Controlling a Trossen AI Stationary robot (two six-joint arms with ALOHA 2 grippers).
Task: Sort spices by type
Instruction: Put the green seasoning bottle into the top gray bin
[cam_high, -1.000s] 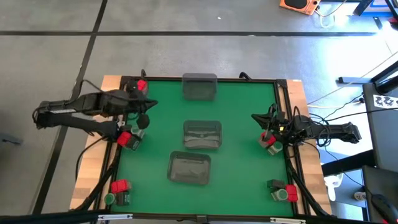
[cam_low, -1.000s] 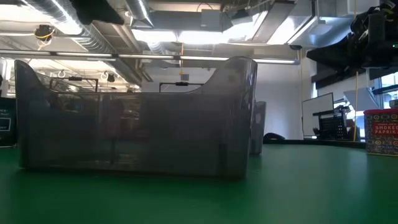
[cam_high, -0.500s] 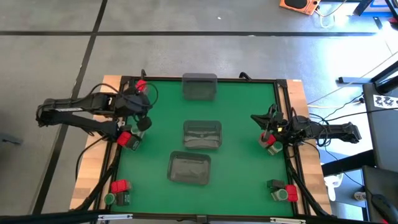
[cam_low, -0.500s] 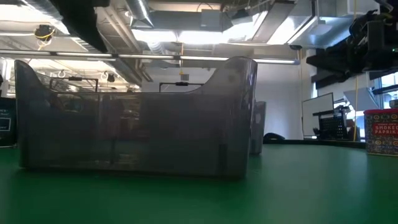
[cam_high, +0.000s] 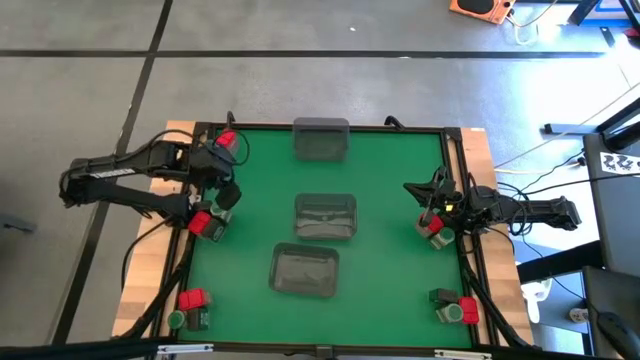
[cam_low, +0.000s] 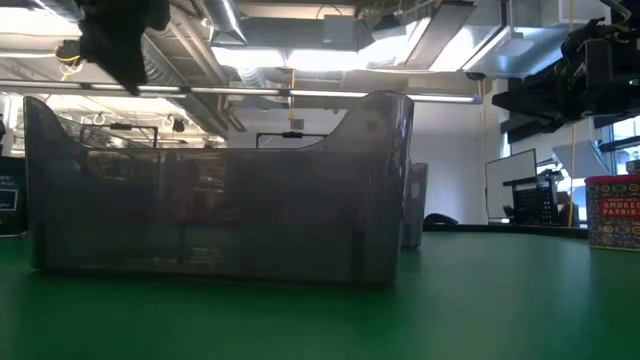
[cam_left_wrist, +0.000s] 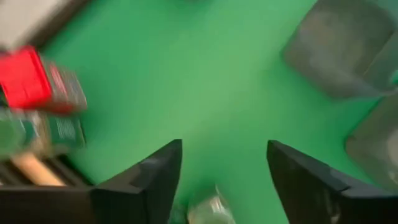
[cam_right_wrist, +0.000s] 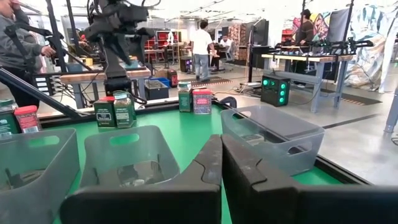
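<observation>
1. Fingers of the left gripper (cam_left_wrist: 217, 180) stand spread apart in the left wrist view; a pale jar-like object (cam_left_wrist: 210, 210), too blurred for us to identify, shows between them, and we cannot tell whether they touch it.
2. In the high view we locate the left gripper (cam_high: 222, 180) above the table's (cam_high: 390, 200) left edge, between a red box (cam_high: 226, 141) at the far left corner and a red-and-dark cluster (cam_high: 207, 225) just beside the edge.
3. We find the right gripper (cam_high: 432, 212) at the right edge; its fingers (cam_right_wrist: 205, 168) are pressed together with nothing between them.
4. A red box with a green-lidded jar (cam_high: 438, 234) sits just beside the right gripper.
5. Further spices lie at the near corners: a red box and green jar (cam_high: 188, 308) on the left, a dark block, red box and green jar (cam_high: 455, 306) on the right.
6. Three clear trays (cam_high: 326, 216) sit in a row down the table's middle, well apart from these spices.
</observation>
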